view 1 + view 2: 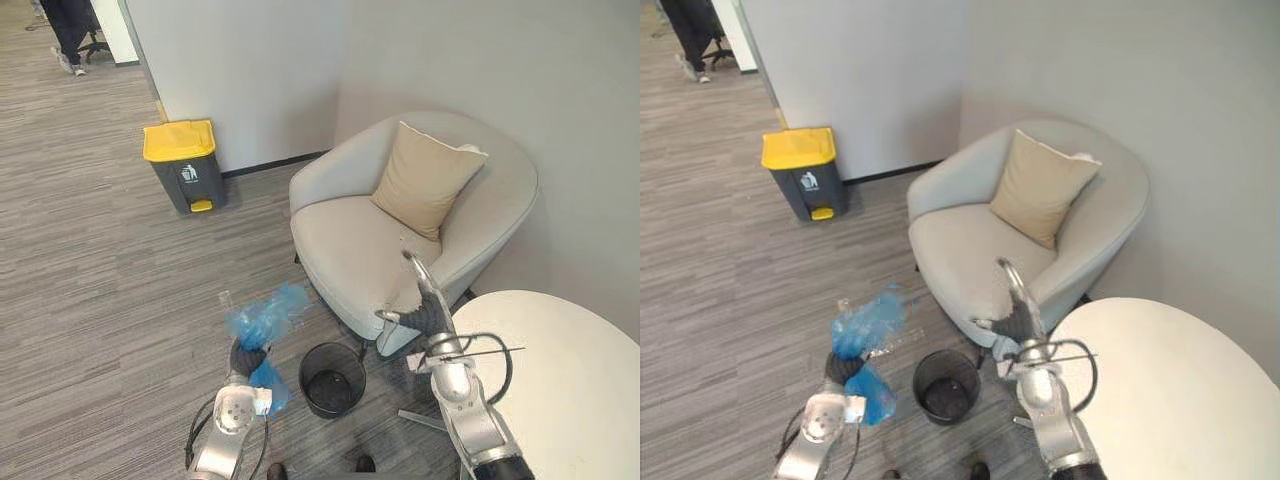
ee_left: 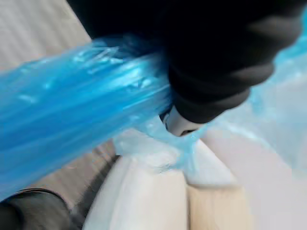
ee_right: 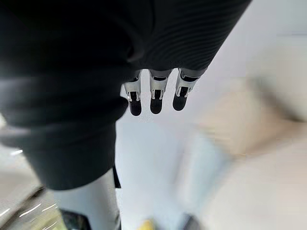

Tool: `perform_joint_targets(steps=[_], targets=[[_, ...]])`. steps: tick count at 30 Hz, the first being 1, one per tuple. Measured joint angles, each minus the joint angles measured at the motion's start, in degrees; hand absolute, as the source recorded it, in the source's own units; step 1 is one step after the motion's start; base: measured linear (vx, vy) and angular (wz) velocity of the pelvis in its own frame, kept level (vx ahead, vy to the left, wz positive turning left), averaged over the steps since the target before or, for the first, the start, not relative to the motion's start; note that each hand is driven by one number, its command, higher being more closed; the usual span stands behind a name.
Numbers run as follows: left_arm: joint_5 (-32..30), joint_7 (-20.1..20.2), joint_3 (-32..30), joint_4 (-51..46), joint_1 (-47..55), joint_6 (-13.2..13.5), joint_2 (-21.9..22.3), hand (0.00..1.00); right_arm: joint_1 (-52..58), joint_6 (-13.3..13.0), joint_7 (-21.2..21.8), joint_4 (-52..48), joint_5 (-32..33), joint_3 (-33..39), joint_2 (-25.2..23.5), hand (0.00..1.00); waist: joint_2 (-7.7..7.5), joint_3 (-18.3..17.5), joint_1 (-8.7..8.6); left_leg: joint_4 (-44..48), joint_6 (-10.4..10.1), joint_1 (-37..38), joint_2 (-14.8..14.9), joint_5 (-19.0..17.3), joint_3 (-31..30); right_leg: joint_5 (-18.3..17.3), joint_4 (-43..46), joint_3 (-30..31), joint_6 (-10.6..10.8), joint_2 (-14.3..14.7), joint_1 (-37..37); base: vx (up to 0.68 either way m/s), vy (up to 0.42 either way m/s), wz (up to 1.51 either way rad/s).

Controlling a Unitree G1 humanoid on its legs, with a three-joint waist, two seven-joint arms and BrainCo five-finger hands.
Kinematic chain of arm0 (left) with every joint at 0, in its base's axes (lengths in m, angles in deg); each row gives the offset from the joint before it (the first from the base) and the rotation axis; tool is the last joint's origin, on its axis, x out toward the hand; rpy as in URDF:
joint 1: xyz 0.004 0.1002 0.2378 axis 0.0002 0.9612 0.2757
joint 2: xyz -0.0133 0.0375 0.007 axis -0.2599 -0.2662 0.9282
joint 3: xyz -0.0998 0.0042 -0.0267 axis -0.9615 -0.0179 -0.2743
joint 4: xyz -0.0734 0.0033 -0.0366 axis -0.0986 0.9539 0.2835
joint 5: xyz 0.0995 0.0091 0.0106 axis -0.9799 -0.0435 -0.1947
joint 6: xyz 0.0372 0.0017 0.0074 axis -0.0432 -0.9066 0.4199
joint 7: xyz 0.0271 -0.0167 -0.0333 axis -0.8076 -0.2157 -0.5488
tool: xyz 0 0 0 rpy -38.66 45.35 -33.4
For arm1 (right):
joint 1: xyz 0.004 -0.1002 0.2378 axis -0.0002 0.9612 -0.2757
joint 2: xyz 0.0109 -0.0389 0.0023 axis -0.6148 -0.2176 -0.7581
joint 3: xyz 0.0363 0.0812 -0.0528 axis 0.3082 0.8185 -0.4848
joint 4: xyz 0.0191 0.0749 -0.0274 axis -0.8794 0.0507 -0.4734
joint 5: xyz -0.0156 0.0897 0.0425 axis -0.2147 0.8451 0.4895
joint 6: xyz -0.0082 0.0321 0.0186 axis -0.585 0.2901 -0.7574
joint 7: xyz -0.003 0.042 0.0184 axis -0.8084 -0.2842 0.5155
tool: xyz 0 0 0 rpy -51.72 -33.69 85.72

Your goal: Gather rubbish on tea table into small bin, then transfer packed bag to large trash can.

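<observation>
My left hand [image 1: 247, 356] is shut on a blue plastic bag [image 1: 264, 318], held off the floor just left of the small black bin [image 1: 332, 378]. The bag's bunched top fans out above the hand and its filled part [image 1: 269, 386] hangs below; in the left wrist view the blue bag [image 2: 72, 115] stretches past the hand's dark cover. A large grey trash can with a yellow lid [image 1: 183, 165] stands by the far wall, lid closed. My right hand [image 1: 426, 303] is raised in front of the armchair, open, with its fingers [image 3: 153, 96] straight and holding nothing.
A light grey armchair [image 1: 345, 240] with a beige cushion [image 1: 425, 175] stands right of the bin. The round white tea table [image 1: 560, 380] is at lower right. A person's legs [image 1: 68, 30] show at the far upper left. Striped grey carpet lies between me and the large can.
</observation>
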Motion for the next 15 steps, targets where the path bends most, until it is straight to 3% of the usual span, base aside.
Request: perform_joint_targets(steps=[9, 15], targets=[[9.71, 4.11, -12.9, 16.23, 1.05, -0.36, 2.02, 1.0, 0.69, 5.57, 6.38, 27.13, 18.15, 8.44, -3.59, 0.0, 0.81, 1.56, 0.66, -0.01, 0.07, 2.31, -0.27, -0.49, -0.42, -0.52, -0.77, -0.66, -0.16, 0.03, 2.51, 0.02, 0.0, 0.02], [10.1, 5.23, -16.23, 24.27, 1.47, -0.7, 2.6, 1.0, 0.51, 6.69, 7.84, 35.14, 21.15, 9.88, -4.22, 0.0, 0.87, 1.92, 1.0, -0.02, 0.16, 2.9, -0.37, -0.63, -0.79, -0.99, -0.72, -1.12, 0.02, -0.12, 3.52, 0.02, -0.001, 0.03]])
